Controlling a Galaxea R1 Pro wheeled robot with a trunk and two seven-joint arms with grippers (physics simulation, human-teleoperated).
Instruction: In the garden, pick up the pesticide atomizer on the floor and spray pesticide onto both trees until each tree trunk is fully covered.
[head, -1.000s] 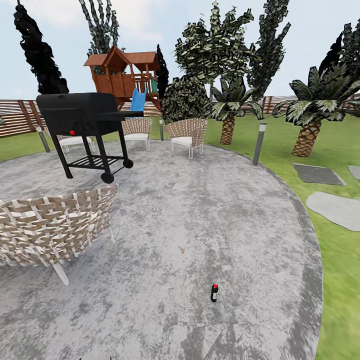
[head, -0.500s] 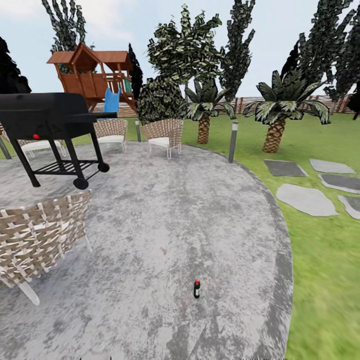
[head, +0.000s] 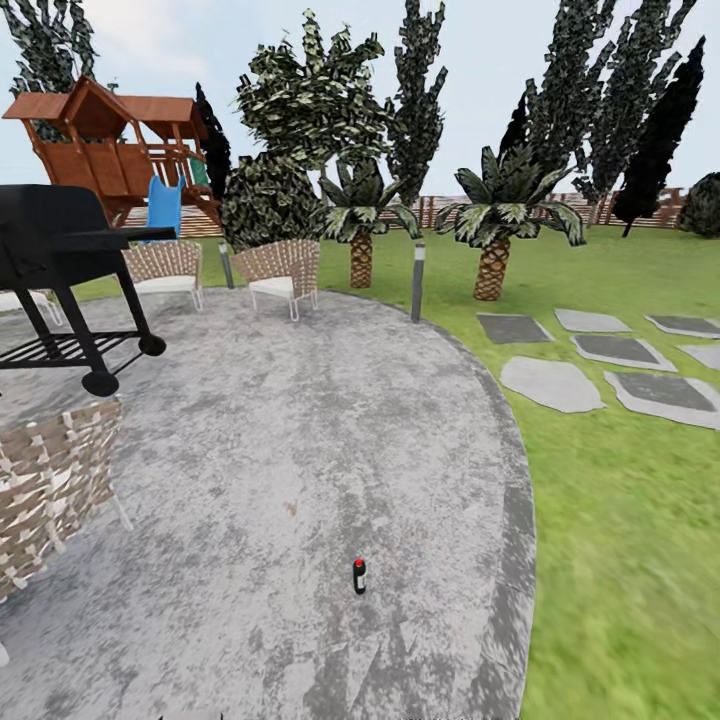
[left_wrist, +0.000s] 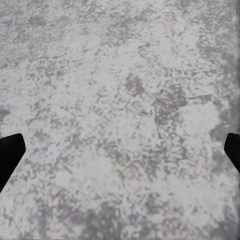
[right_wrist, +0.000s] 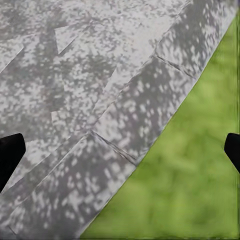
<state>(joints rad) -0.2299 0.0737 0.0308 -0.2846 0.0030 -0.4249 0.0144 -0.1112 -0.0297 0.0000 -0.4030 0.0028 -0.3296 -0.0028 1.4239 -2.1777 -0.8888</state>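
Little of the robot's body is visible beyond its fingertips. In the left wrist view, the left gripper (left_wrist: 120, 152) appears as two flat black fingertips (left_wrist: 10, 152) with slanted, angular edges and a matte finish, with no markings, screws or cables to be made out. The right gripper (right_wrist: 120, 152) looks the same in the right wrist view: two plain black fingertips (right_wrist: 9, 154), angular and unmarked.

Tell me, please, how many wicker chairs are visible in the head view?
4: one wicker chair near left beside the grill, two at the paving's far edge, one partly hidden behind the grill. Others may be hidden.
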